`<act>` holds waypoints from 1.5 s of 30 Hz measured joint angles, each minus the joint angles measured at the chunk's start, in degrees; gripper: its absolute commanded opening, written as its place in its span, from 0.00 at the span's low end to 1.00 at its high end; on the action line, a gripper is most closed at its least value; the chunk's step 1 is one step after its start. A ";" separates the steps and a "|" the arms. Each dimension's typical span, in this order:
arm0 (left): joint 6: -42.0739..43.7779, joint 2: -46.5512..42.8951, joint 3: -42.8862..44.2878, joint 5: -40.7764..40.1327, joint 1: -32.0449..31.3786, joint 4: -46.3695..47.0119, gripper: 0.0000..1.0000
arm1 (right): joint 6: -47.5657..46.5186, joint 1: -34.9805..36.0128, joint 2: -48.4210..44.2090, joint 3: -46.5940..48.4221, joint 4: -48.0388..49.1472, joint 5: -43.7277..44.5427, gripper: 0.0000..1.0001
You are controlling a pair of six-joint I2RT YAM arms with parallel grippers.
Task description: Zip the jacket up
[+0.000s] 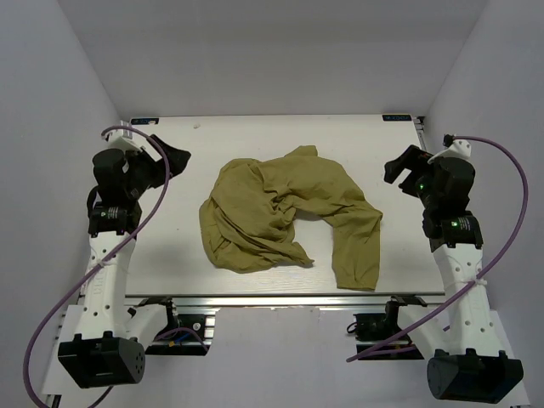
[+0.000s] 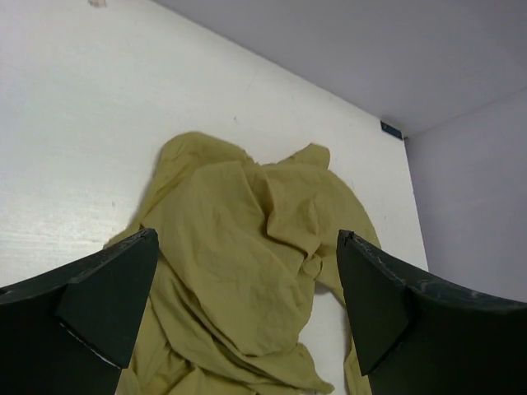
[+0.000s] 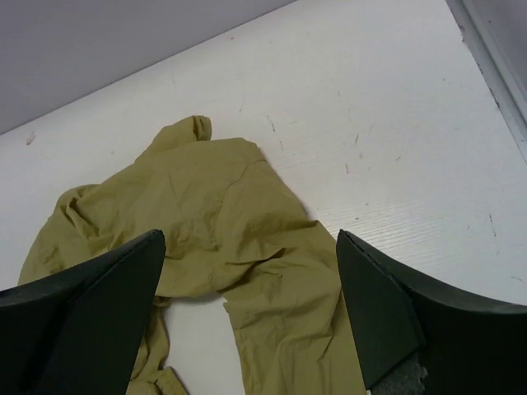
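The olive-green jacket (image 1: 280,212) lies crumpled in the middle of the white table, one sleeve stretched toward the near right. It also shows in the left wrist view (image 2: 239,255) and the right wrist view (image 3: 239,239). No zipper shows among the folds. My left gripper (image 1: 174,157) is open and empty, raised above the table left of the jacket. My right gripper (image 1: 398,166) is open and empty, raised right of the jacket. In each wrist view the black fingers (image 2: 115,296) (image 3: 387,304) stand wide apart with the jacket below between them.
The white table (image 1: 255,136) has grey walls on three sides. A metal rail (image 1: 289,299) runs along its near edge. A small dark tag (image 2: 391,129) sits at the far right corner.
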 measured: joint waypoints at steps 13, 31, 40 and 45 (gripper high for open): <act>1.01 8.52 -8.13 -1.09 -20.37 0.37 0.98 | -1.18 1.29 9.05 -0.48 3.89 -11.17 0.89; 8.31 40.35 0.87 -9.11 -39.80 -3.45 0.43 | -9.84 14.12 44.81 7.30 -6.86 11.30 0.89; 8.92 38.80 3.69 -13.84 -40.04 -4.57 0.00 | -10.29 14.12 44.94 1.49 -6.71 4.39 0.00; 9.51 26.34 4.07 -15.34 -40.04 -2.67 0.00 | -9.92 14.12 40.13 1.38 -6.75 0.04 0.00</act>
